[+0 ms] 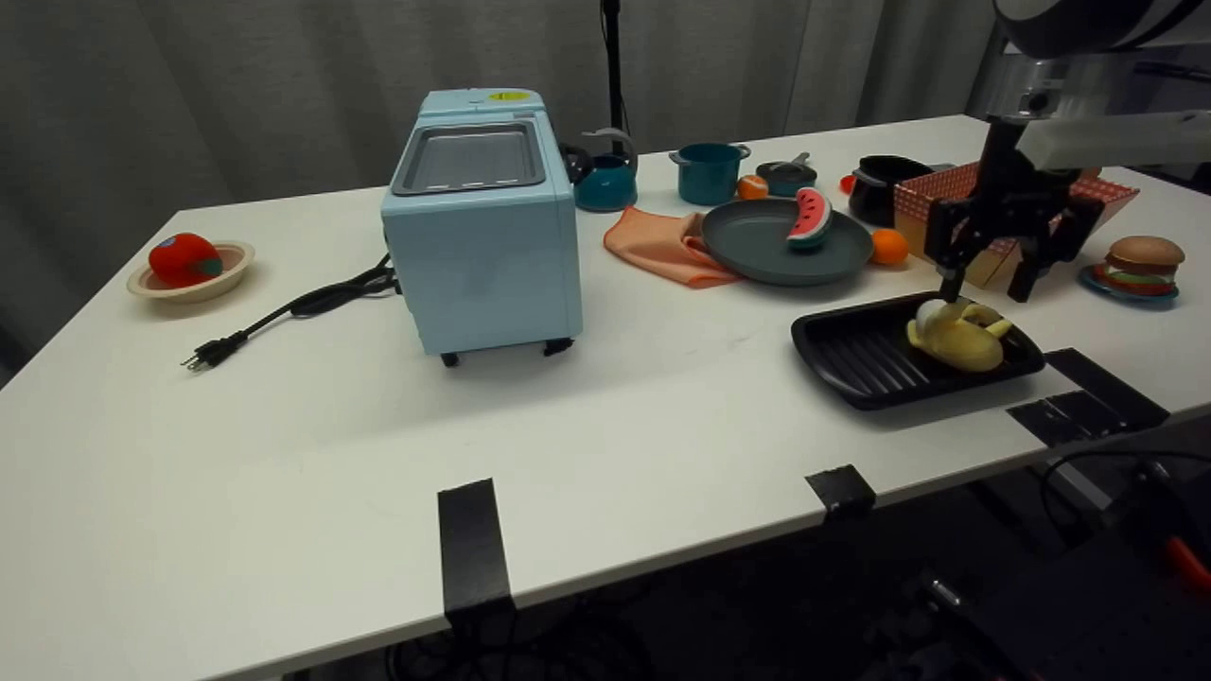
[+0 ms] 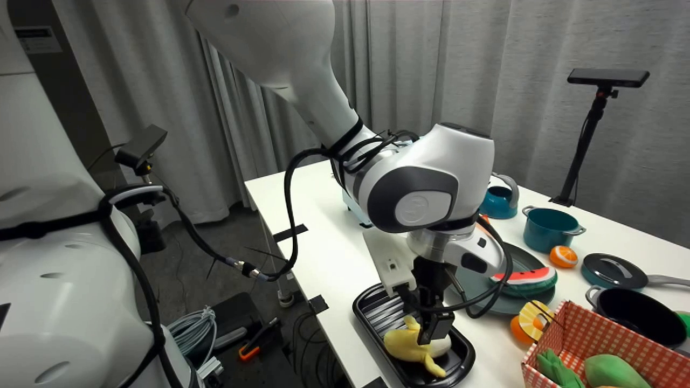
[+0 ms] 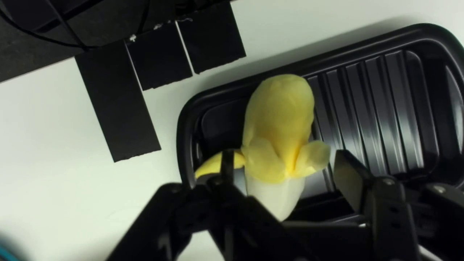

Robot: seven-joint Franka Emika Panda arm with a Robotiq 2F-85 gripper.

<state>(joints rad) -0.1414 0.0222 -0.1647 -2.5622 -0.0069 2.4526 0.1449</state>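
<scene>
white bench (image 1: 662,426) below, my pincer (image 3: 285,158) hangs spread over the banana (image 3: 281,112), likely light and squishy, best pinched mid-body.

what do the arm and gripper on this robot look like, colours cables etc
The arm is white with smooth, rounded links. Near its end, a dark grey panel surrounds a pale rounded plate with a faint mark. Black straps hold black cables to the arm. Past a silvery collar, the gripper is black, with two jointed fingers. A plain off-white housing sits beside the collar.
</scene>
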